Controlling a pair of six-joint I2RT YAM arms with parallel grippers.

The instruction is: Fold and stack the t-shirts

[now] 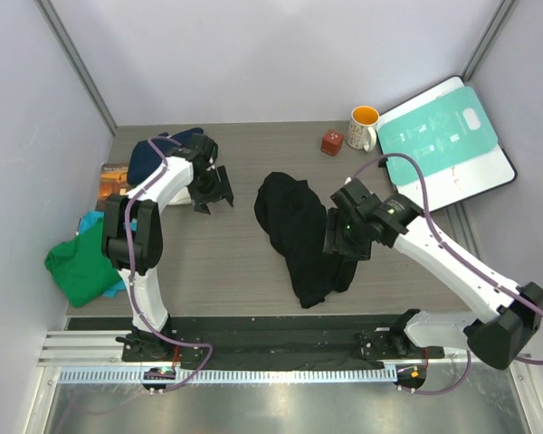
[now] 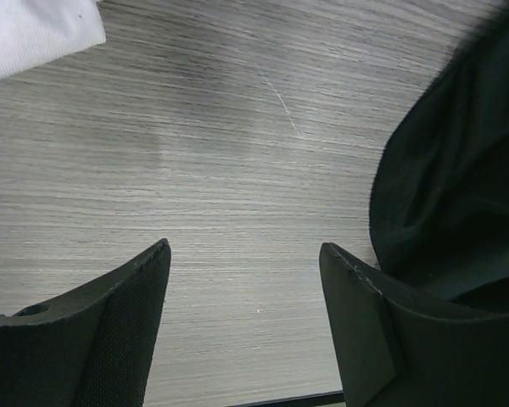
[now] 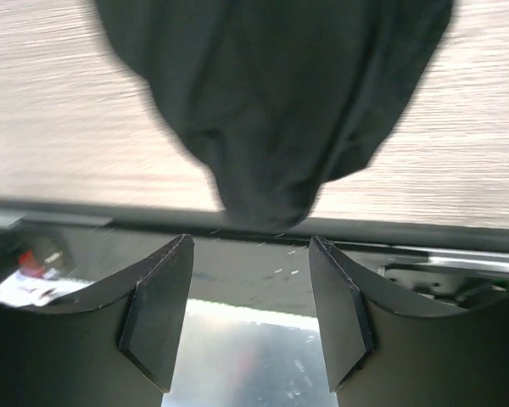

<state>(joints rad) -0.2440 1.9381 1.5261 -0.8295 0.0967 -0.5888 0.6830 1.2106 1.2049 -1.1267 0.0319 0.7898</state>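
Note:
A crumpled black t-shirt (image 1: 294, 226) lies in the middle of the table, its near end reaching the front edge. My right gripper (image 1: 338, 246) hovers over its right side. In the right wrist view that gripper (image 3: 250, 254) is open and empty, with the black t-shirt (image 3: 271, 102) just beyond its fingertips. My left gripper (image 1: 214, 199) is open over bare table, left of the shirt. The left wrist view shows this gripper (image 2: 246, 271) empty and the black t-shirt (image 2: 458, 170) to the right. A green t-shirt (image 1: 81, 267) lies on a teal one (image 1: 92, 220) at the left edge. A navy one (image 1: 158, 152) lies at the back left.
An orange-lined white mug (image 1: 365, 127) and a small red cube (image 1: 332, 142) stand at the back right. A teal-and-white board (image 1: 443, 145) lies beside them. A small brown book (image 1: 113, 179) sits at the left, near the navy shirt. A black rail (image 1: 271, 327) runs along the front edge.

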